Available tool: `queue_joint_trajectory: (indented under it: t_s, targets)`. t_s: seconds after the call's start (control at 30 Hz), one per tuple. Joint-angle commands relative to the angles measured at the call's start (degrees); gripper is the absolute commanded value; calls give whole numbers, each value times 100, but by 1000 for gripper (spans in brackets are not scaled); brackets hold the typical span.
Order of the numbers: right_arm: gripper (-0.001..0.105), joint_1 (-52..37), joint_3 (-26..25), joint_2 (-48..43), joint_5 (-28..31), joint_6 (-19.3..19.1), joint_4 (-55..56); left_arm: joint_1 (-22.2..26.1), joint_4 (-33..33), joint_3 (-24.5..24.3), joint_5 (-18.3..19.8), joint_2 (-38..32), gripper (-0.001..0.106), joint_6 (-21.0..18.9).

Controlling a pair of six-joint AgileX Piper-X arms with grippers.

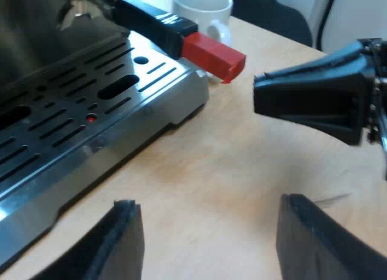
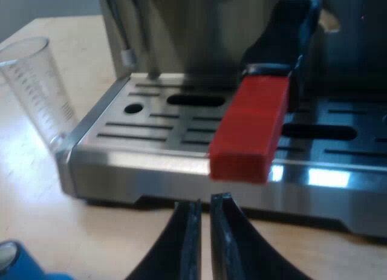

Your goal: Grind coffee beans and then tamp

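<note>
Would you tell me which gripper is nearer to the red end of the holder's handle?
Right. The right gripper sits just short of the red end; the left gripper hangs over the table farther off, jaws open.

My right gripper [image 2: 205, 202], fingers all but together, sits just under the red handle [image 2: 249, 130] at the tray [image 2: 151, 165]. Glass [image 2: 37, 86] touches the tray's corner, blue tamper [image 2: 21, 265] nearby.

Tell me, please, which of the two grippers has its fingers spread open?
The left gripper: its fingers stand wide apart over the table, whereas the right gripper, close to the handle's red end, has its fingers closed together.
</note>
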Motion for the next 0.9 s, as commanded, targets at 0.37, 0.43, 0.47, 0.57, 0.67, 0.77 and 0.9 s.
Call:
queue_joint_trajectory:
  t_s: [0.37, 0.43, 0.47, 0.57, 0.67, 0.77, 0.9]
  targets:
    - [7, -254, -30, 15, 117, -20, -176, -37, -68, 1, 304, -8, 51, -36]
    - [7, -358, -30, 15, 0, -20, -189, -37, -68, 1, 304, -8, 51, -36]
    - [7, -431, -30, 15, -91, -20, -223, -37, -68, 1, 304, -8, 51, -36]
    - [7, -567, -30, 15, -138, -20, -222, -37, -68, 1, 304, -8, 51, -36]
    - [7, -604, -30, 15, -119, -20, -222, -37, -68, 1, 304, -8, 51, -36]
    - [7, -604, -30, 15, 28, -20, -222, -37, -68, 1, 304, -8, 51, -36]
    - [7, -604, -30, 15, 487, -30, -306, -37, -68, 1, 304, -8, 51, -36]
